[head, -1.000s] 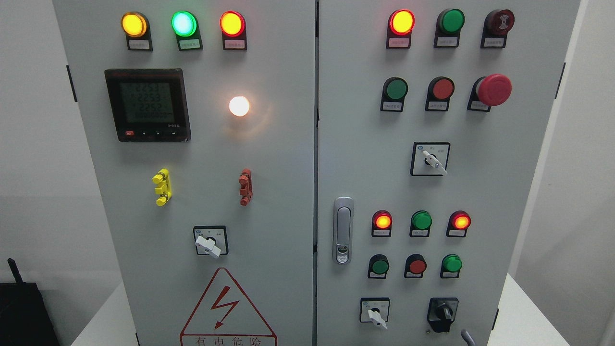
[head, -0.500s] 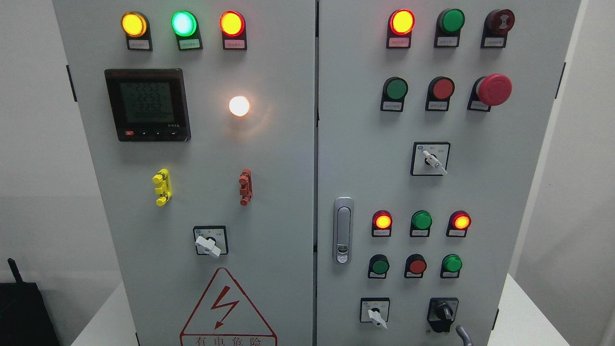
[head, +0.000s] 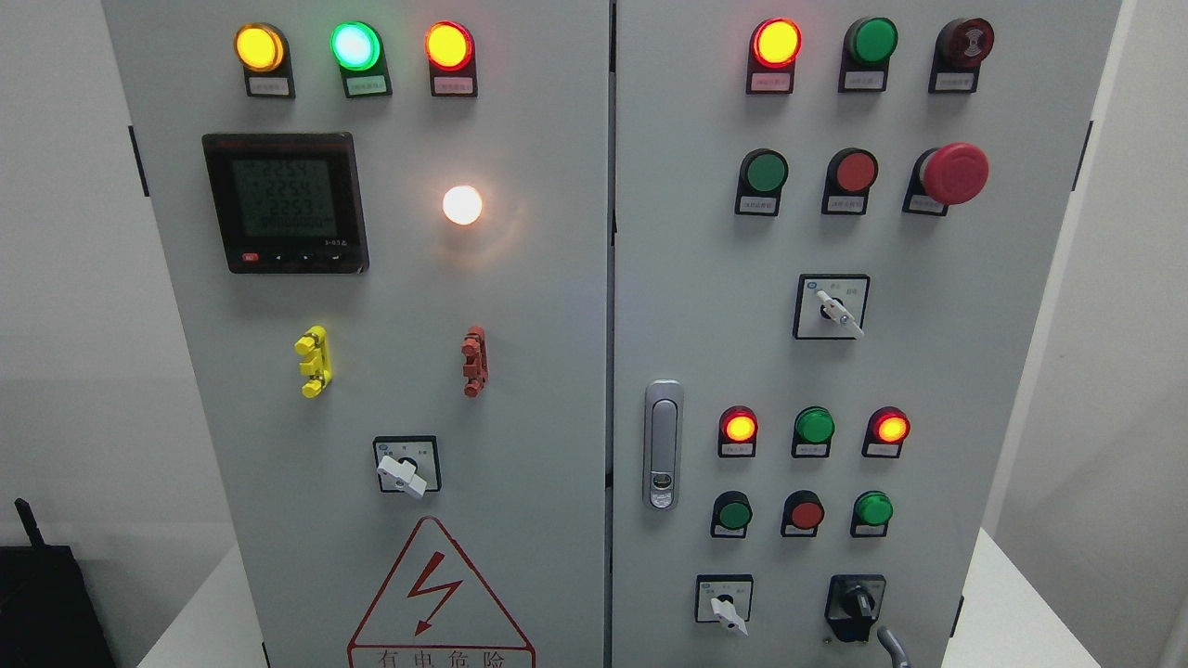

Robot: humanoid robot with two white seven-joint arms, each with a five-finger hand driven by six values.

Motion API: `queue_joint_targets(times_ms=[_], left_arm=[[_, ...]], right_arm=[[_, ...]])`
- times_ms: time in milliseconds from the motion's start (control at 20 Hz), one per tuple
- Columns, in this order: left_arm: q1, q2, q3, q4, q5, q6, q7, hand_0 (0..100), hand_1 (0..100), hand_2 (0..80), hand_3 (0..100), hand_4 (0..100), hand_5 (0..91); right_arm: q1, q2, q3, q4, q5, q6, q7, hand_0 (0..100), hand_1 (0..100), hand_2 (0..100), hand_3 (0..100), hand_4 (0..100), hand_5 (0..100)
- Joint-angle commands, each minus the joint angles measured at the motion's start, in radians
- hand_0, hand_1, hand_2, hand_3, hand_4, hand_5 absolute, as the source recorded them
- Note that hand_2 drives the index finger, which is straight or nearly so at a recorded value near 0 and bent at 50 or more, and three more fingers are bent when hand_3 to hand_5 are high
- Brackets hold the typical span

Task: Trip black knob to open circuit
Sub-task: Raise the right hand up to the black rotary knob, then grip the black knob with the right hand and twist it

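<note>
The black knob (head: pixel 856 605) sits at the lower right of the grey cabinet's right door (head: pixel 1002 371), its handle pointing roughly straight up. Just below and right of it, a thin grey curved part of my right hand (head: pixel 889 647) pokes up from the bottom edge, close to the knob's black housing but apart from it. The remainder of that hand is out of the picture. My left arm does not show.
A white rotary switch (head: pixel 727 609) sits left of the black knob, with indicator lamps and push buttons (head: pixel 806 513) above. A red mushroom stop button (head: pixel 953 173) sticks out at the upper right. The door latch (head: pixel 663 445) is at centre.
The grey tip of my right hand has crept a little up and to the left, nearer the black knob. The meter digits changed slightly.
</note>
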Motion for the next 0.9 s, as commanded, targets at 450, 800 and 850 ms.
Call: queue_joint_targets(times_ms=[450,800,850], left_arm=[[-0.004,-0.002,0.001,0.0,0.002,-0.002,0.0,12,39,0.0,0,0,0.0],[-0.004,-0.002,0.001,0.0,0.002,-0.002,0.0,12,39,0.0,0,0,0.0],[-0.002,-0.002,0.001,0.0,0.002,-0.002,0.0,12,39,0.0,0,0,0.0]], right_arm=[[-0.022,-0.003,0.028,-0.022,0.0,-0.003,0.006,0,7,1,100,100,100],[-0.019,-0.003,0.042,-0.021,0.0,-0.001,0.006,0,7,2,100,100,100],[-0.019,-0.003,0.043,-0.021,0.0,-0.001,0.006,0,6,2,100,100,100]])
